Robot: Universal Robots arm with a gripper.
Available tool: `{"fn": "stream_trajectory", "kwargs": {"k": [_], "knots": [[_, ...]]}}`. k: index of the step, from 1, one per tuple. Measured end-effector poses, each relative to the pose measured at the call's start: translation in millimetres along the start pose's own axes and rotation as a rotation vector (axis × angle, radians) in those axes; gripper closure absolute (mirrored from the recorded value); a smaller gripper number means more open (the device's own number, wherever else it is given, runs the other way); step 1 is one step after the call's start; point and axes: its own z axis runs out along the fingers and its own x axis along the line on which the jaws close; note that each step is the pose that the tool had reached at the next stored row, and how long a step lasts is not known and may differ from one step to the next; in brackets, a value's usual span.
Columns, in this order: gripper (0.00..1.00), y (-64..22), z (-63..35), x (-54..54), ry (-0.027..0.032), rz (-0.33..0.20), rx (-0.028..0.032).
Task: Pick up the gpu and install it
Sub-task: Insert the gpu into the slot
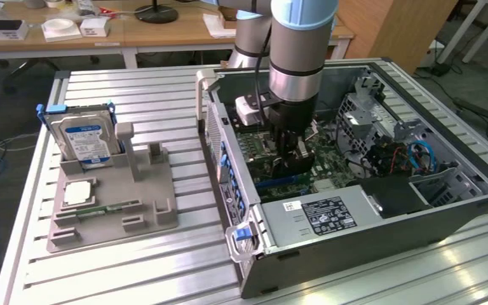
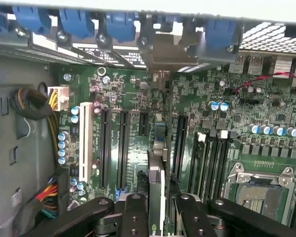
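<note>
My gripper (image 1: 291, 155) reaches down into the open computer case (image 1: 345, 222), just above the green motherboard (image 1: 261, 143). It is shut on the gpu (image 1: 288, 168), a thin dark card that stands on edge between the fingers. In the wrist view the gpu (image 2: 156, 173) shows edge-on between the black fingers (image 2: 134, 212), with my gripper (image 2: 158, 205) closed around it. The card hangs over the row of long black expansion slots (image 2: 122, 143) on the motherboard (image 2: 237, 123). Its metal end points toward the rear bracket openings (image 2: 160, 59). Whether its lower edge touches a slot is hidden.
A grey holder (image 1: 134, 190) at the exterior view's left carries an upright silver hard drive (image 1: 83, 136) with a blue label, a square chip (image 1: 79, 190) and a narrow green memory stick (image 1: 100, 210). Cable bundles (image 2: 34, 106) and the drive cage (image 1: 371, 114) crowd the case interior.
</note>
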Motion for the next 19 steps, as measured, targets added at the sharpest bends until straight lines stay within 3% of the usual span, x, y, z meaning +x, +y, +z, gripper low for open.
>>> {"fn": "stream_trajectory", "kwargs": {"k": [8,19], "knots": [[0.74,-7.0,0.8,0.4,0.0000,0.000,0.0000],[0.74,-8.1,1.5,0.4,0.0021,0.017,-0.0008]]}}
